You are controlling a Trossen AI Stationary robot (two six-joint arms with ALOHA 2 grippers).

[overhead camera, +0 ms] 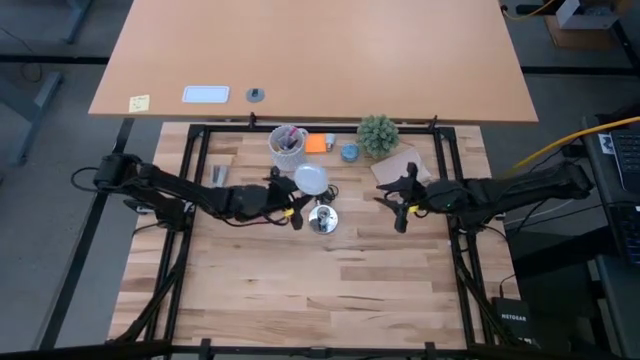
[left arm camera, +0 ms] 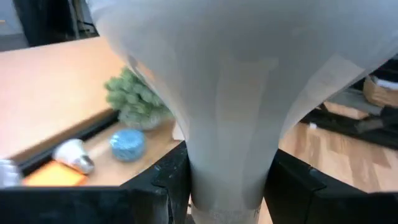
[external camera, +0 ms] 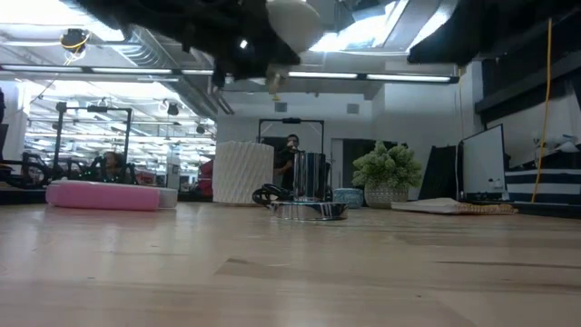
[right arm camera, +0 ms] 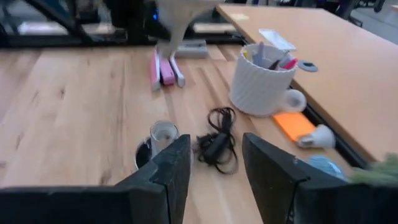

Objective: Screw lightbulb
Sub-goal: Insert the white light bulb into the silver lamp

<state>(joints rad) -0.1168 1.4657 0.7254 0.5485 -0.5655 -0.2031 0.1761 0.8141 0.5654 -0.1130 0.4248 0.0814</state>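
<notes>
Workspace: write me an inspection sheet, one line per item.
Surface: wooden table, bare in front.
Job's things: lightbulb held off the table in the left gripper; silvery socket fitting stands upright beside it.
Clutter: white cup of pens, orange pad, a spare bulb, blue round object, small plant, pink item.
Grippers: left jaws clamp the bulb's neck; right gripper hovers with jaws open, empty.
Cables: black cord coiled by the fitting.
Surroundings: a second table behind; a person in the room.
</notes>
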